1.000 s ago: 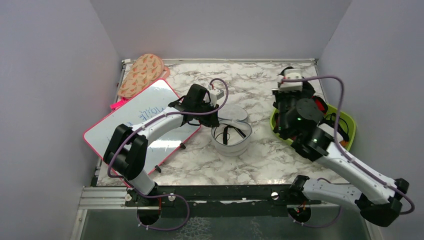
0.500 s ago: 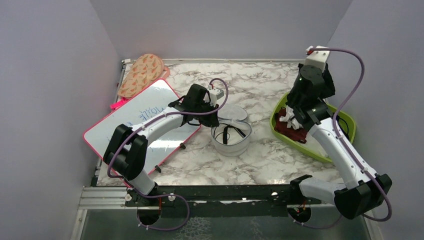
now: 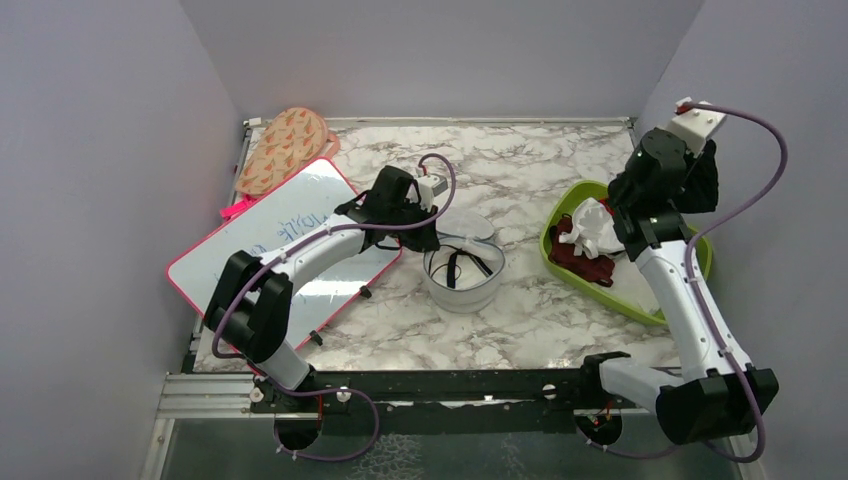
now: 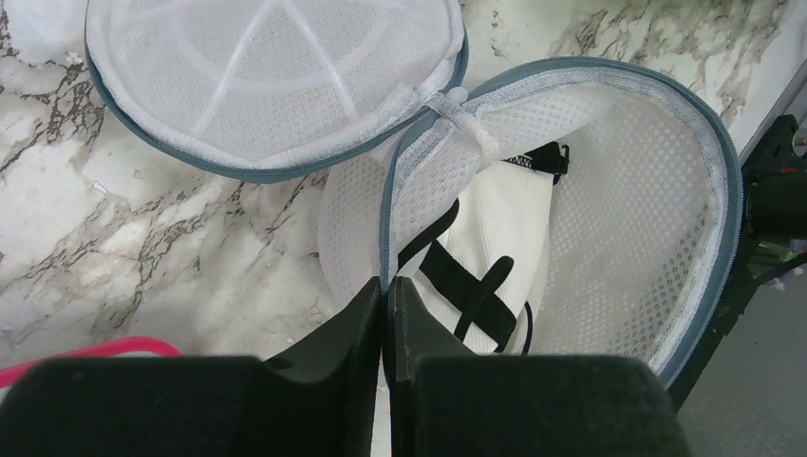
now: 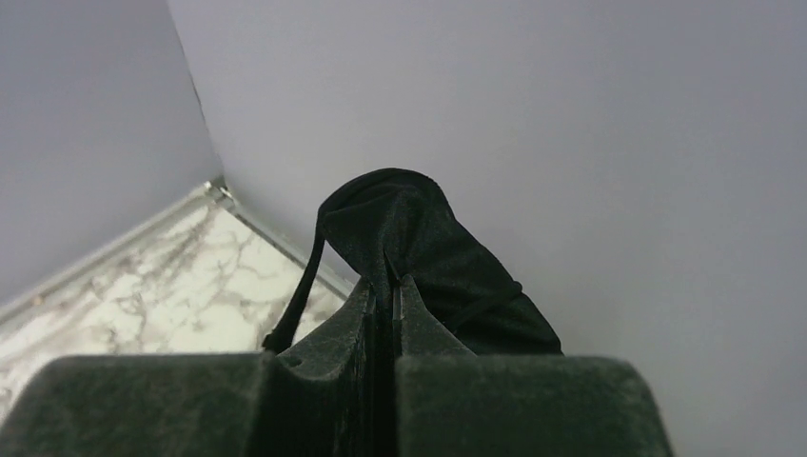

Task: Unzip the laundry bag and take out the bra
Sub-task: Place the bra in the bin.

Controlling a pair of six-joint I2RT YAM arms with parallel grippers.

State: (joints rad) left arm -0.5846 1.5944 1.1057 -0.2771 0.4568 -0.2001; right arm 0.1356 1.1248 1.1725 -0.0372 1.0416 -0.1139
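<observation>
The laundry bag stands mid-table, unzipped, its round lid flopped open behind it. My left gripper is shut on the bag's grey zipper rim; from above it sits at the bag's left edge. A white ribbed piece with black straps lies inside the bag. My right gripper is shut on the black bra, held high in the air near the right wall. From above, the bra hangs from the raised right gripper, above the far right of the tray.
A lime-green tray at the right holds a dark red cloth and a white cloth. A pink-framed whiteboard lies at the left, with an orange patterned pad behind it. Walls close in on both sides.
The right arm has swung right toward the wall, carrying the black bra. The left arm has not moved.
</observation>
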